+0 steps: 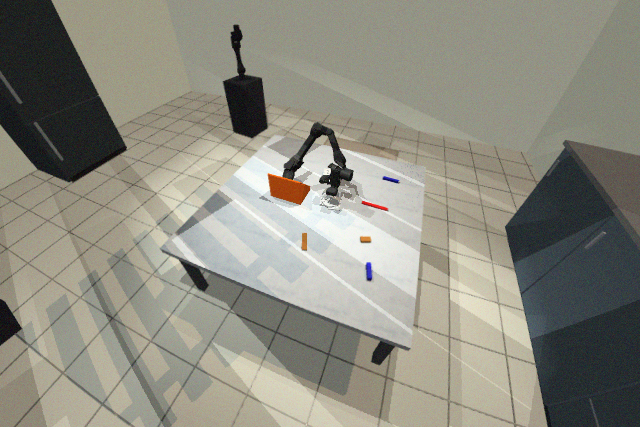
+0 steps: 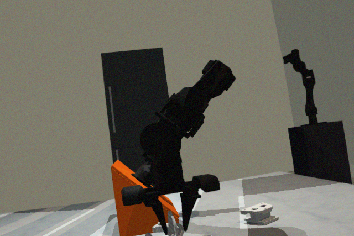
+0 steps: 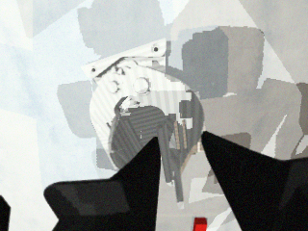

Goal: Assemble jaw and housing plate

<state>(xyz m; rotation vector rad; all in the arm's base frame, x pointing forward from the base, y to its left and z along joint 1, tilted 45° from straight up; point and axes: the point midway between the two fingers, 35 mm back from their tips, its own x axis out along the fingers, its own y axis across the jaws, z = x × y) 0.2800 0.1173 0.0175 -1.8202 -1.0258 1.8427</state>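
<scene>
My gripper [image 2: 176, 231] [image 3: 179, 139] points down and is shut on a grey ribbed jaw [image 2: 171, 223] [image 3: 166, 154], which shows between the fingertips. Below it, the white base flange [image 3: 155, 57] with two small screw holes lies near the table; two round pin ends [image 3: 141, 86] [image 3: 113, 87] show beside the flange. A broad curved, striped piece overlaps the base in the wrist view; where the other jaw ends and whether teeth mesh, I cannot tell. A pale housing plate [image 2: 258, 208] with two round holes sits apart, to the right of the gripper in the exterior view.
An orange panel [image 1: 288, 189] [image 2: 125, 207] stands upright close beside the gripper. A red bar [image 1: 374, 205] [image 3: 200, 224], two blue bars [image 1: 390, 180] [image 1: 368, 271] and two orange blocks [image 1: 304, 241] [image 1: 365, 239] lie on the table [image 1: 232, 251].
</scene>
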